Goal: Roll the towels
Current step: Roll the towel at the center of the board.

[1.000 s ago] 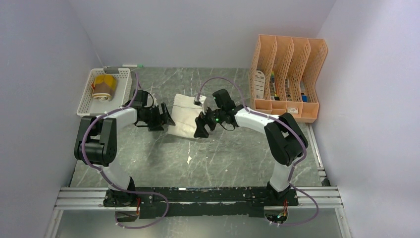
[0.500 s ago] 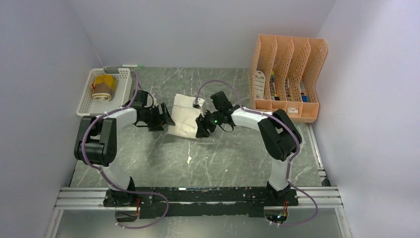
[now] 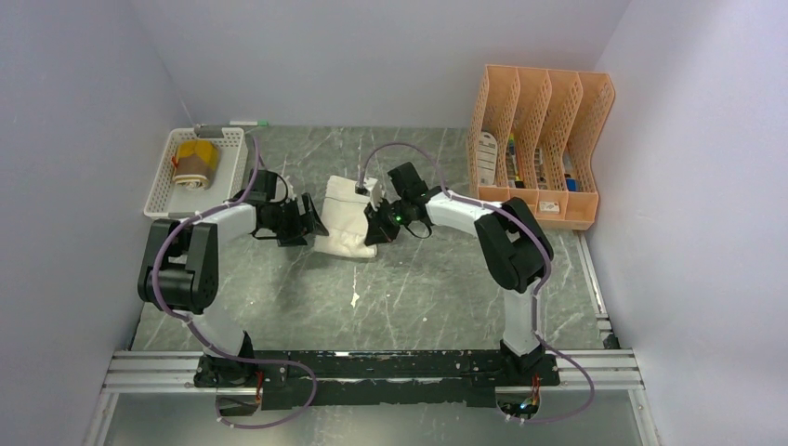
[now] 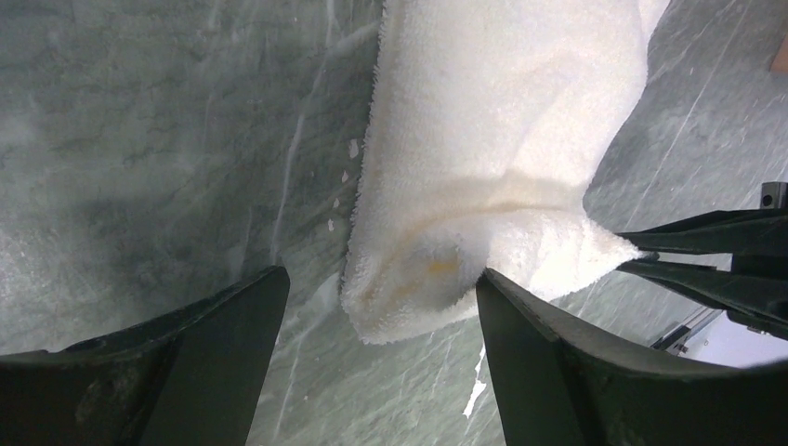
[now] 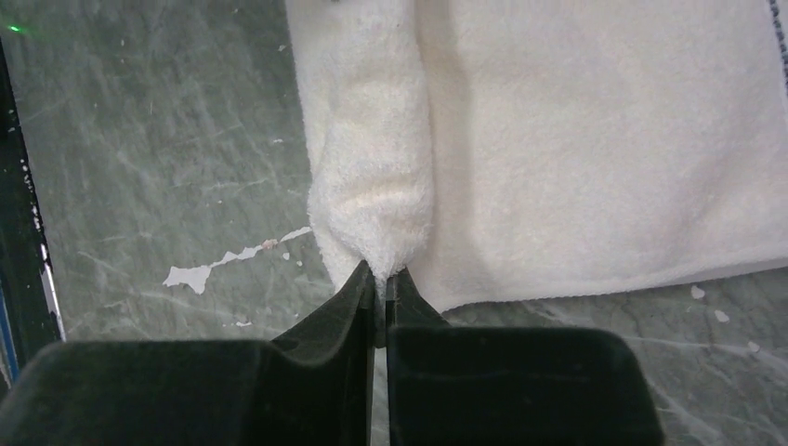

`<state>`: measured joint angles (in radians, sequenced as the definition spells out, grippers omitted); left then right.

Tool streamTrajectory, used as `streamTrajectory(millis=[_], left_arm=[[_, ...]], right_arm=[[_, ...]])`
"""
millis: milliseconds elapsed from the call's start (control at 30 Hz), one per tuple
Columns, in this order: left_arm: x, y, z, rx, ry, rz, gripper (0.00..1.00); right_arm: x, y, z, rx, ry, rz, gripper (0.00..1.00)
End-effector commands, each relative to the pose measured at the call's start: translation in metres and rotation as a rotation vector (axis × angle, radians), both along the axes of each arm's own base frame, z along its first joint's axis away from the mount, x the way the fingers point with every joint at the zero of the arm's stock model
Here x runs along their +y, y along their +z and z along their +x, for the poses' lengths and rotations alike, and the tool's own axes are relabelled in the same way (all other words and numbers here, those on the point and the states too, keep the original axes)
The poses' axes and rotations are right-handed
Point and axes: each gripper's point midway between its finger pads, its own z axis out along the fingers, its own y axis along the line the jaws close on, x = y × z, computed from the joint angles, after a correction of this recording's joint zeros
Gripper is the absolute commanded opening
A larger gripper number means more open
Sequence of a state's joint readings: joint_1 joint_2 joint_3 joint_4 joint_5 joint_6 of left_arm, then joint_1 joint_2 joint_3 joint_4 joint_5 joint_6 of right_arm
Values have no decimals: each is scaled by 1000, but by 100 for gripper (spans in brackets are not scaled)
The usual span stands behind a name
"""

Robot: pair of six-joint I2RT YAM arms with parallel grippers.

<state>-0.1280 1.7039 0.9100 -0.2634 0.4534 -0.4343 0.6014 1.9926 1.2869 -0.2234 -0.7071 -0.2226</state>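
Far left: mustard-and-brown towel (image 3: 194, 162), apparently rolled, parked in the white basket (image 3: 160, 195), so likely finished. Mid-surface (image 3: 418, 288): left end effector (image 3: 302, 221) spread wide, gripping nothing, poised at the cream towel (image 3: 346, 225), probably to steady it. Right end effector (image 3: 379, 223) pinched shut on the towel's bunched right edge, seemingly to begin the roll.

thick, nubbly terry cloth, matt, on the cream towel (image 5: 595, 121); smooth grey marble-look table (image 5: 167, 158) with a dull sheen and chipped white flecks; matt black plastic fingers (image 4: 214, 344) of the left gripper (image 4: 381, 279); perforated plastic for the white basket (image 3: 162, 190) and peach file rack (image 3: 544, 93).
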Motion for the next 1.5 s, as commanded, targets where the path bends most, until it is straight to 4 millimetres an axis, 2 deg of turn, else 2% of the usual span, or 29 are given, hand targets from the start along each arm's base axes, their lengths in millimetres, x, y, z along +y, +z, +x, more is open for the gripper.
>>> streamTrajectory(millis=[0, 133, 300, 700, 767, 833, 867, 900, 933, 967, 1033, 1200, 1300, 1400, 1467], left_arm=[[27, -27, -39, 136, 49, 111, 91], [41, -11, -32, 78, 120, 93, 92], [36, -4, -31, 56, 105, 54, 92], [28, -16, -23, 86, 70, 21, 91], [27, -20, -24, 103, 68, 15, 91], [26, -23, -25, 115, 66, 14, 91], [26, -24, -24, 118, 67, 16, 91], [27, -25, -24, 119, 66, 17, 90], [27, -26, -24, 123, 65, 19, 90], [27, -27, -24, 126, 64, 21, 91], [27, -28, -24, 132, 60, 24, 90], [24, -31, -22, 140, 43, 34, 90], [23, -34, -23, 148, 36, 36, 90], [23, -35, -26, 152, 35, 37, 90], [23, -35, -26, 154, 35, 38, 89]], right_arm=[[4, 8, 10, -10, 4, 12, 0], [5, 15, 19, -21, -12, 27, 0], [4, -8, 26, 27, -20, -27, 0], [-9, -34, 23, 63, -58, -94, 0], [-13, -36, 25, 51, -73, -119, 12], [-16, -33, 29, 22, -88, -140, 37], [-17, -27, 33, -6, -98, -143, 54], [-20, -23, 36, -43, -109, -157, 65], [-22, -17, 40, -86, -114, -166, 73], [-22, -11, 43, -125, -112, -182, 86], [-22, 9, 50, -207, -116, -197, 99], [-19, 45, 63, -366, -145, -228, 100], [-10, 71, 60, -505, -139, -231, 100], [5, 89, 43, -660, -76, -230, 100], [18, 89, 23, -760, 1, -248, 100]])
